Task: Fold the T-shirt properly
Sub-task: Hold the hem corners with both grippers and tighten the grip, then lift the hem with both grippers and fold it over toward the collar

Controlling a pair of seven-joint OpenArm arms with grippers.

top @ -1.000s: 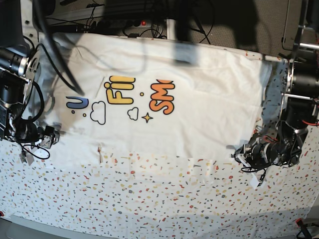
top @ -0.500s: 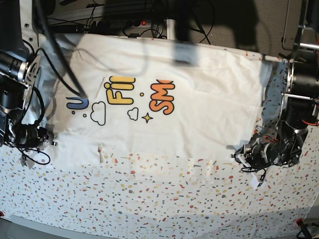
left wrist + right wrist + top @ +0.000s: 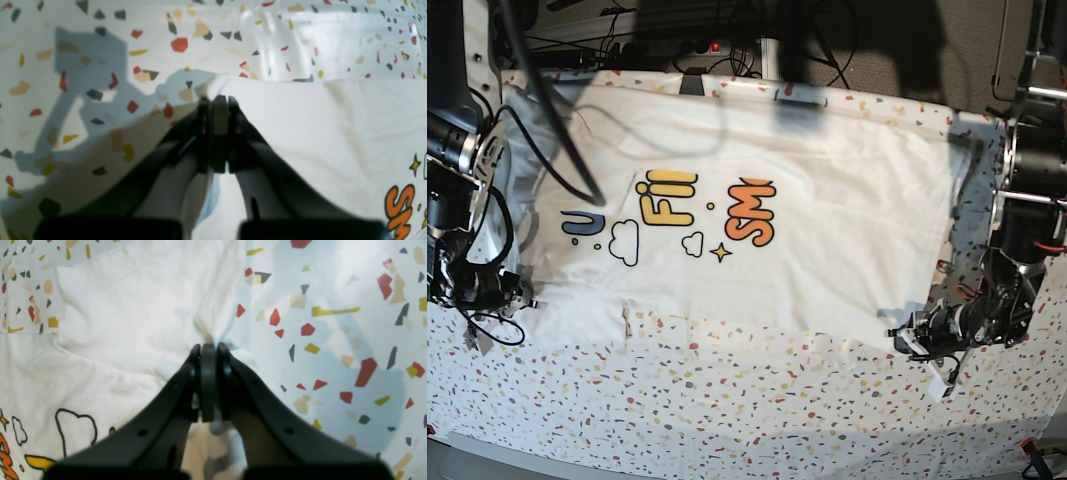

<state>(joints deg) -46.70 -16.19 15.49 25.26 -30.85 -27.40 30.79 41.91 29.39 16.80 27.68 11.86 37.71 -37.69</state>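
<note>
Since a second ago: the right gripper (image 3: 519, 300) has closed from wide open onto the cloth, and the T-shirt (image 3: 757, 230) has slid toward the near side of the table cover (image 3: 757, 400), baring a far strip of cover that was hidden before.
Right gripper: jaws fully together, pinching a puckered fold of the white T-shirt (image 3: 133, 316) at its edge; the cloth gathers into a small crease just beyond the right gripper (image 3: 208, 351) tips.
Left gripper: the left gripper (image 3: 217, 103) has its jaws pressed together too, clamped on the T-shirt (image 3: 317, 133) right at its corner edge, where the cloth lifts slightly off the table cover (image 3: 116, 50).
Left gripper in base view: the left gripper (image 3: 914, 338) sits at the near right corner of the shirt.
T-shirt: lies folded over, its far part covering some of the print, across the far half of the table, its near edge running between the two grippers.
Print: blue, yellow and orange letters with clouds and a star lie left of the shirt's middle, well apart from both grippers.
Table cover: speckled cloth, open on the near side of the shirt.
</note>
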